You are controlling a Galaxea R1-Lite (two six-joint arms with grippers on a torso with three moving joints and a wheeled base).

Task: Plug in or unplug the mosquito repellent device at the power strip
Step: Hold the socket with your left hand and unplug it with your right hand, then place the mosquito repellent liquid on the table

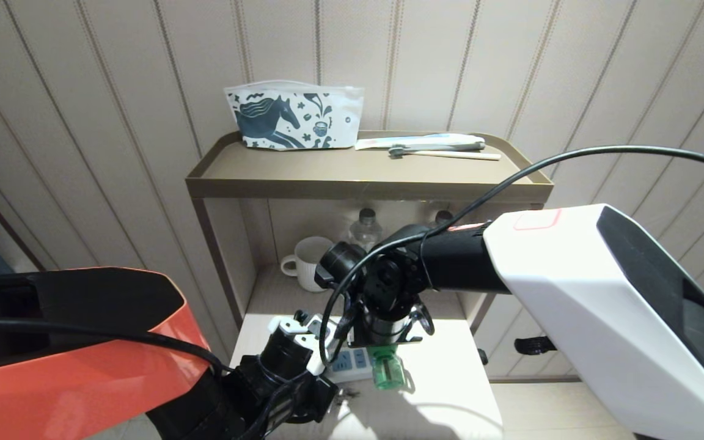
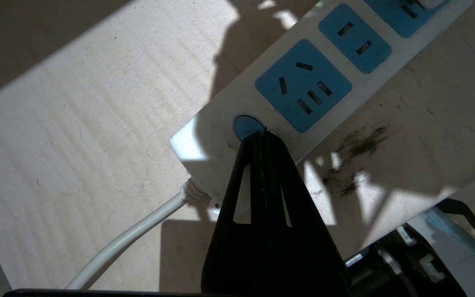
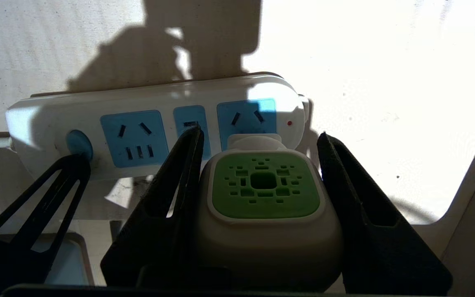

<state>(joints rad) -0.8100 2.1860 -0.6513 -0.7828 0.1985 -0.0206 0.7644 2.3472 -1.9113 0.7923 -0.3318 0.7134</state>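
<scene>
Power strip (image 3: 155, 119): glossy white plastic, matt blue socket faces. Mosquito repellent device (image 3: 268, 198): smooth white plastic head, matt green centre. Tabletop (image 2: 76, 123): pale woodgrain, scuffed.

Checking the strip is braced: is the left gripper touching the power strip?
Touching: left wrist view shows the shut left gripper tip pressed onto the power strip beside its round button.

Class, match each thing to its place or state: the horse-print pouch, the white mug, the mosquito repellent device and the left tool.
1. horse-print pouch
2. white mug
3. mosquito repellent device
4. left tool

A. held in the right tool
B. on the top shelf
C. on the lower shelf, near a bottle
D. shut, tip at the power strip button

Pairs: 1-B, 2-C, 3-A, 4-D
</scene>
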